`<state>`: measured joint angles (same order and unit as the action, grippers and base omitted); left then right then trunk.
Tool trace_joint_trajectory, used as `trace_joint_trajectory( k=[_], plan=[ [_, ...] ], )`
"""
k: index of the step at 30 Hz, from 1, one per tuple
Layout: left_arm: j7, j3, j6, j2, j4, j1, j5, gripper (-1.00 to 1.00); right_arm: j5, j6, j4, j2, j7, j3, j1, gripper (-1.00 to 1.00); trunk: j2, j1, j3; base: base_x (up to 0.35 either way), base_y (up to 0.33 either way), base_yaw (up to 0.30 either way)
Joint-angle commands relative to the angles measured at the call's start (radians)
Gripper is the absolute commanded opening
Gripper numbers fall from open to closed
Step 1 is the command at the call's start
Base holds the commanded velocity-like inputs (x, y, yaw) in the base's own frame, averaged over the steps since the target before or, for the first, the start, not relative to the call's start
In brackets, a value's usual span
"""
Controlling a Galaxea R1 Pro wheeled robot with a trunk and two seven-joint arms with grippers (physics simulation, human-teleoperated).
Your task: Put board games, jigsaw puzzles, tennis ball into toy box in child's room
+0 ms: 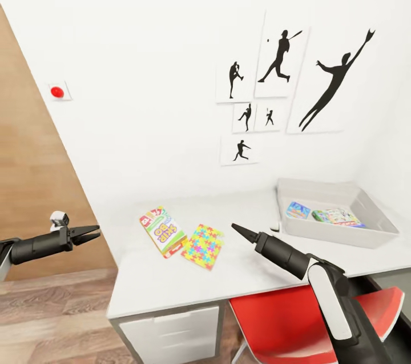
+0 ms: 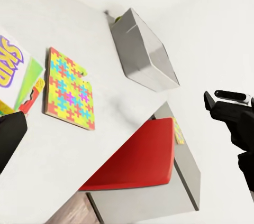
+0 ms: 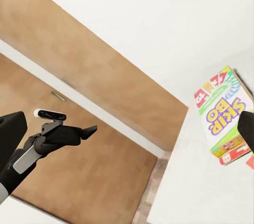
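On the worktop (image 1: 251, 272) a board game (image 1: 162, 231) lay touching a jigsaw puzzle (image 1: 202, 246); right gripper (image 1: 236, 229) was open above, left gripper (image 1: 95, 232) slightly apart.

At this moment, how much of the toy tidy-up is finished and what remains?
Partly done: the toy box already holds at least two colourful boxes. Nothing is in hand; the left end effector hangs off the table's edge and the right end effector hovers over the table. Left: the Skip-Bo game and the jigsaw puzzle.
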<state>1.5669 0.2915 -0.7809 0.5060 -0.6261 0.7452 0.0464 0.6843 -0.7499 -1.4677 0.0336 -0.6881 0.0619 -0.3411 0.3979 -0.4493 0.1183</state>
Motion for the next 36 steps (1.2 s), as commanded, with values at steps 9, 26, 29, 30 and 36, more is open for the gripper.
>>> trace_joint_trajectory(
  k=[9, 26, 29, 30, 36],
  plan=[
    [0.004, 0.0, -0.011, 0.0, 0.0, 0.0, 0.0, 1.0, 0.003, -0.006, -0.001, -0.001, -0.001, 0.001, -0.001, 1.0, 0.002, -0.001, 0.002, 0.102, 0.181, 0.042],
    [0.004, -0.001, -0.011, 0.0, 0.0, 0.0, 0.0, 1.0, -0.014, -0.006, 0.0, -0.005, 0.0, 0.0, -0.001, 1.0, 0.002, -0.001, 0.002, 0.057, 0.098, 0.271],
    [0.004, -0.002, -0.011, 0.0, 0.0, 0.0, 0.0, 1.0, -0.016, -0.006, 0.0, -0.005, 0.0, 0.0, -0.001, 1.0, 0.002, -0.001, 0.002, 0.077, 0.072, 0.29],
    [0.004, -0.002, -0.011, 0.0, 0.0, 0.0, 0.0, 1.0, -0.016, -0.006, 0.0, -0.004, -0.001, 0.001, -0.001, 1.0, 0.002, -0.001, 0.002, 0.115, 0.147, 0.278],
    [0.004, -0.001, -0.011, 0.0, 0.0, 0.0, 0.0, 1.0, -0.017, -0.006, 0.0, -0.004, -0.001, 0.001, -0.001, 1.0, 0.002, -0.001, 0.002, 0.128, 0.124, 0.15]
  ],
)
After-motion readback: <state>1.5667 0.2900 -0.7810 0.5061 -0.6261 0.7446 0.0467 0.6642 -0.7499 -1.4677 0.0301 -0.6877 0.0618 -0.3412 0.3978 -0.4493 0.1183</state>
